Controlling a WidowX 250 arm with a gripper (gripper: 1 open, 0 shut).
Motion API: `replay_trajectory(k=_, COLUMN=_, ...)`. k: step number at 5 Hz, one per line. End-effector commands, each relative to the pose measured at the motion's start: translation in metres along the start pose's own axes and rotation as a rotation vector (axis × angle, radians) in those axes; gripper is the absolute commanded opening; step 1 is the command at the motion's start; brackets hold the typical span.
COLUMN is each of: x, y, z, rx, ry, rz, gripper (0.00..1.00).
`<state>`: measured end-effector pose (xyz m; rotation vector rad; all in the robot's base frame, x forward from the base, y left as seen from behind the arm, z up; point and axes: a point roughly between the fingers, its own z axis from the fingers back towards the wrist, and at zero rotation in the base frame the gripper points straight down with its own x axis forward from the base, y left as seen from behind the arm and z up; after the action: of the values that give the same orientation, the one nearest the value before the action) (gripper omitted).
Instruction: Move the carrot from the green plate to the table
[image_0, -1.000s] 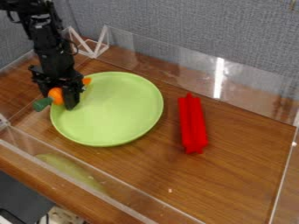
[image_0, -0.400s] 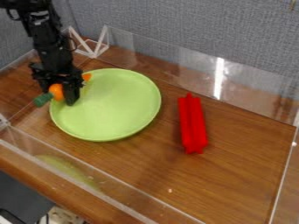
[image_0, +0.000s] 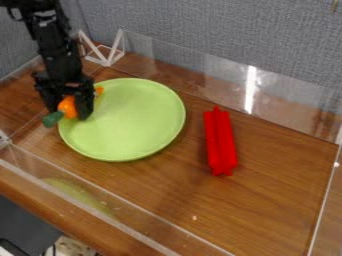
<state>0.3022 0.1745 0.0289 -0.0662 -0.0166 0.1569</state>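
The black arm reaches down from the top left corner, its claw (image_0: 67, 100) pointing at the table (image_0: 274, 185) by the left edge of the green plate (image_0: 127, 120), with the tips spread apart around the carrot. The carrot (image_0: 67, 106) shows as a small orange piece with a dark green stub end pointing to the lower left, its middle partly covered by the black fingers. It lies low between the claw's tips, at the plate's left rim, though whether it touches the rim or the table I cannot tell
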Motion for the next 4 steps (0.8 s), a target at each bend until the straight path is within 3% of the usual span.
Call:
replay_trajectory(k=1, x=0.005, y=-0.006, z=0.041, rx=0.043, ry=-0.079, rz=-0.023, gripper=1.0)
replay_trajectory(k=2, x=-0.001, y=-0.013, z=0.066, rx=0.06, ry=-0.113, rz=-0.03, gripper=1.0)
replay_trajectory(k=3, x=0.002, y=-0.017, z=0.088, rx=0.066, ry=-0.15, rz=-0.008, gripper=1.0)
replay_trajectory(k=4, x=0.005, y=-0.022, z=0.08, rx=0.063, ry=-0.139, rz=0.023, gripper=1.0)
